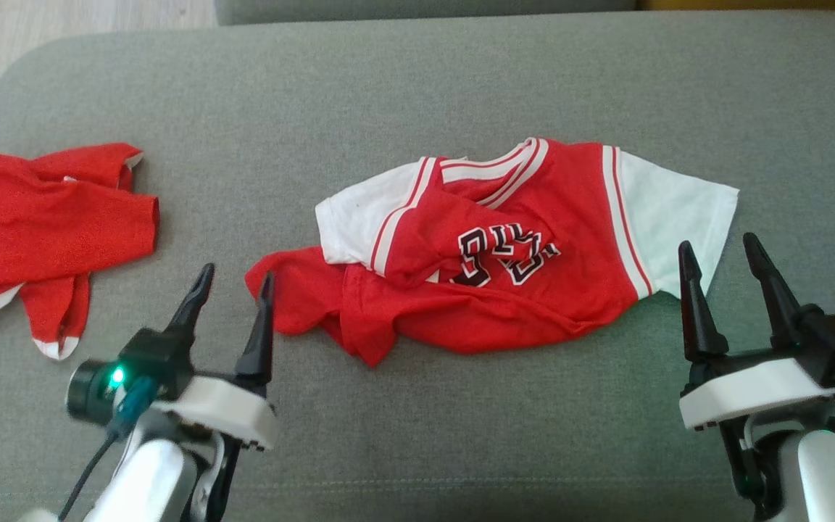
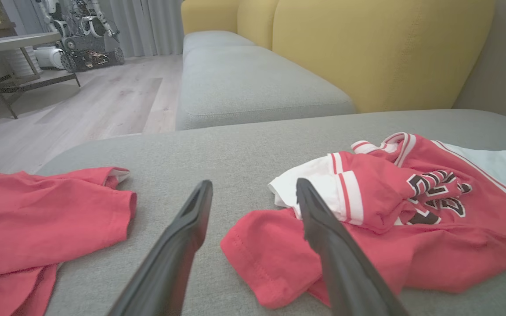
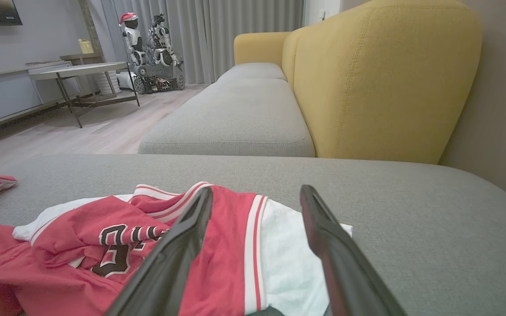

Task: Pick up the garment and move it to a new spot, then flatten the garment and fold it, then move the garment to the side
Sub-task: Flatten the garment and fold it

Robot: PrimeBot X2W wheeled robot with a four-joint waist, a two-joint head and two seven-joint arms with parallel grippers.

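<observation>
nearest the robot, the left gripper (image 1: 237, 272) hovers just in front of the crumpled red and white basketball jersey with black lettering (image 1: 570, 217). its two long dark fingers are spread wide with nothing between them, tips pointing toward the jersey's near left hem. the right gripper (image 1: 717, 241) hangs at the jersey's near right corner, fingers likewise wide apart and empty, tips by the edge of the white sleeve. the jersey lies bunched on the middle of a wide grey fabric cushion (image 1: 417, 87), collar away from the robot, its left sleeve sticking out to the left. well to the left of the jersey, apart from it, lies a rumpled red cloth with white trim (image 1: 40, 225). beyond the jersey are a further grey seat pad (image 3: 235, 118) and a mustard-yellow backrest (image 3: 384, 79). far beyond it to the left are pale wood floor (image 2: 103, 101), a metal-legged table (image 3: 81, 70) and a parked wheeled robot (image 3: 156, 57).
</observation>
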